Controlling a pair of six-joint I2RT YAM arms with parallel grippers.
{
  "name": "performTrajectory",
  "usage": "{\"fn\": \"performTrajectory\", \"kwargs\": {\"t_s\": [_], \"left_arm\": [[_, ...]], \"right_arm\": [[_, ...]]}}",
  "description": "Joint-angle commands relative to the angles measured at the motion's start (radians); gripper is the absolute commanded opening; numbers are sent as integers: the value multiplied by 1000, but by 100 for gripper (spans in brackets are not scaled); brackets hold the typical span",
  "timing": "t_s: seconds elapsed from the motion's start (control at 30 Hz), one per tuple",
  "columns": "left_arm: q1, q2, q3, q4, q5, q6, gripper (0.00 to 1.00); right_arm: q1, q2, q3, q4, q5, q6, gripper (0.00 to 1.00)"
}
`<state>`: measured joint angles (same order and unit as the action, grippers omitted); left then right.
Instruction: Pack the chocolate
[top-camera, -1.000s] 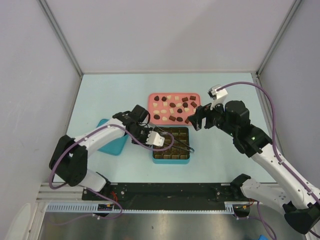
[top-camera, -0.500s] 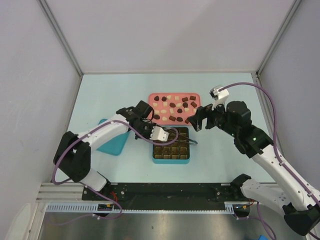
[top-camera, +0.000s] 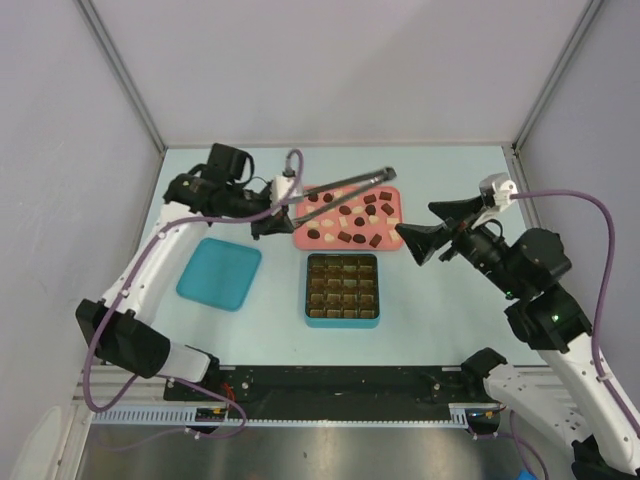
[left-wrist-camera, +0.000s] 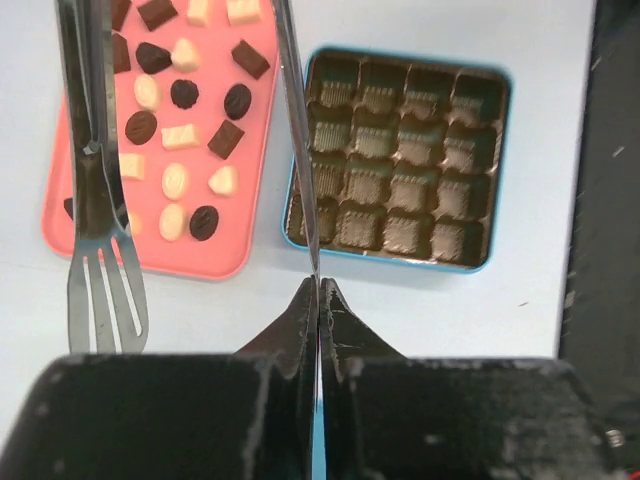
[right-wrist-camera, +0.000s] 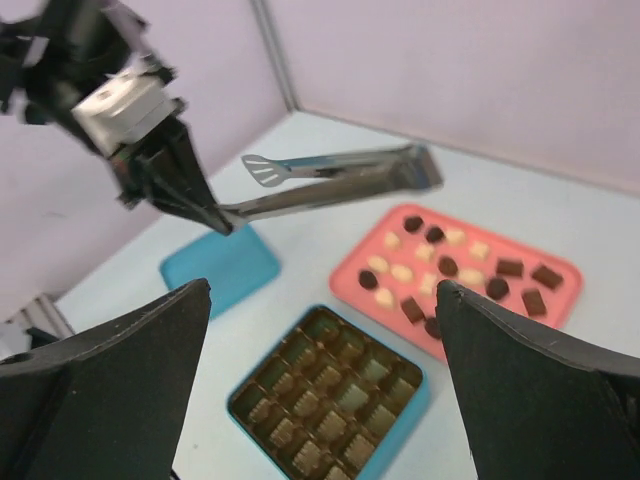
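The left gripper (left-wrist-camera: 318, 288) was pinched tight on the tip of one arm of the tongs (top-camera: 345, 183), and that was all it had. The other arm, the one with the slotted end, hung free beside it. From the left wrist the tongs ran off the top edge, hinge out of sight, and the free arm covered some of the chocolate (left-wrist-camera: 184, 93). All the chocolate I could see lay in the pink tray (left-wrist-camera: 220, 258), whose far end was cut off there too. The box (top-camera: 342, 321) sat just in front of the tray, a thin strip of table (top-camera: 430, 290) between them, its cells showing only gold liner. The right gripper (top-camera: 415, 221) hung spread wide, holding nothing, off the tray's right end over bare table. Its fingers (right-wrist-camera: 120, 380) blocked both lower corners of its own view. The lid (top-camera: 220, 273) lay left of the box, apart from it. Walls (top-camera: 320, 70) closed in left, back and right.
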<state>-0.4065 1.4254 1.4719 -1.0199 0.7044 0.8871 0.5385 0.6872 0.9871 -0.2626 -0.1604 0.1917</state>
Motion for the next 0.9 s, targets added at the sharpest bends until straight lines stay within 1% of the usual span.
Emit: {"fn": "performTrajectory", "kwargs": {"t_s": [0.0, 0.03, 0.1, 0.2, 0.23, 0.37, 0.43, 0.57, 0.73, 0.87], "left_arm": [[125, -26, 74, -92, 329, -152, 0], [142, -25, 80, -110, 389, -160, 0], [163, -25, 103, -144, 437, -146, 0], [163, -34, 143, -215, 522, -122, 0], [163, -34, 162, -283, 584, -81, 0], [163, -28, 223, -374, 645, -34, 0], [163, -17, 232, -446, 661, 22, 0], [163, -32, 200, -445, 664, 26, 0], [161, -46, 196, -444, 670, 24, 0], [152, -54, 185, -442, 673, 26, 0]], "right_arm": [[0, 8, 64, 102, -204, 35, 100], [0, 21, 65, 108, -241, 52, 100], [-2, 43, 65, 125, -351, 66, 100], [6, 95, 65, 129, -430, 84, 100], [11, 122, 65, 134, -444, 87, 100], [43, 166, 35, 252, -498, 78, 100], [58, 176, 10, 360, -510, 77, 100], [58, 221, -5, 480, -536, 104, 100], [57, 287, -5, 633, -548, 152, 100], [49, 339, -5, 724, -545, 187, 100]]}}
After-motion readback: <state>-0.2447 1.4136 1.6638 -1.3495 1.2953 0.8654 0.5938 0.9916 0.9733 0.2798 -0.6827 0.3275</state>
